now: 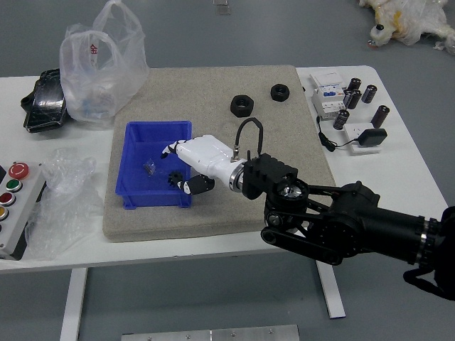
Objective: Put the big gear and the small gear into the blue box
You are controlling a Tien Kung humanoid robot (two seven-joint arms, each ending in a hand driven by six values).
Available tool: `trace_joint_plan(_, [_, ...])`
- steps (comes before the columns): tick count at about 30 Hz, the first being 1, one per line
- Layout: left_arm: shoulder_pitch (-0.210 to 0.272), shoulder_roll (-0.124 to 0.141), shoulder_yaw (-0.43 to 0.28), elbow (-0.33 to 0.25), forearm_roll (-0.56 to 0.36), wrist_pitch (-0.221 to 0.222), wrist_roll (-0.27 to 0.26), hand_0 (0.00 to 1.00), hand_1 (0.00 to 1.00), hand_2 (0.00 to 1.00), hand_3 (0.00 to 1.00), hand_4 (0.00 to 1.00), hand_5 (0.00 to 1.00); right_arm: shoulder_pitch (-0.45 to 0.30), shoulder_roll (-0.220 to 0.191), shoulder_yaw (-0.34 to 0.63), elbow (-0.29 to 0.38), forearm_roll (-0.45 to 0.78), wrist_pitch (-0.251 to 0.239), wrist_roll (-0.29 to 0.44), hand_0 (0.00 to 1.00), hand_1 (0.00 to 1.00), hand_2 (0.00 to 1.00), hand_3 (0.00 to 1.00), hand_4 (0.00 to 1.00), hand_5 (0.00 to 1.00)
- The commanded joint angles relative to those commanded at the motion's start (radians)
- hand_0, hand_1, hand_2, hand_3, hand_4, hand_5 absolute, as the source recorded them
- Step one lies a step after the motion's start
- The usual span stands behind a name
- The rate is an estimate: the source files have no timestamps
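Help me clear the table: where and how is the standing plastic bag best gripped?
I'd pinch the bag by the loop at its top, coming down from above and the right: the loop rises clear of the wider body, and a black packet lies close on the left.

Robotics lab or workshop, can't pin down which. Black robot arm point(341, 220) with exposed joints and cabling, over a plain white bench point(178, 250) with a beige mat point(213, 79) on top. Control box point(30, 206) at the left edge: red mushroom button point(18, 170) plus coloured push buttons point(13, 185). Small white electrical module point(330, 98) at far right, black cylindrical parts point(380, 116) near it. Smooth grey floor point(213, 298).
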Motion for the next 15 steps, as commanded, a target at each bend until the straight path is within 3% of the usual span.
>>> trace_joint_plan(5, [0.0, 0.0, 0.001, 0.0, -0.002, 0.0, -0.001, 0.647, 0.568, 0.557, 0.663, 0.644, 0.298, -0.017, -0.021, 0.055, 0.014, -0.006, -0.009, 0.0, 0.46, 0.727, 0.831, 0.905, 0.784, 0.262])
trace_joint_plan(10, [0.001, -0.002, 0.005, 0.001, -0.007, 0.001, -0.005, 0.647, 0.569, 0.557, 0.663, 0.644, 0.297, -0.083, -0.072, 0.157, 0.014, -0.018, -0.039, -0.006, 0.443, 0.704, 0.807, 0.876, 0.787, 0.264])
trace_joint_plan(15, [0.005, -0.004, 0.004, 0.001, -0.008, 0.001, -0.004, 0.647, 0.569, 0.557, 0.663, 0.644, 0.297, -0.161, -0.127, 0.244, -0.008, -0.027, -0.036, -0.024, 0.443, 0.704, 0.807, 0.876, 0.787, 0.264])
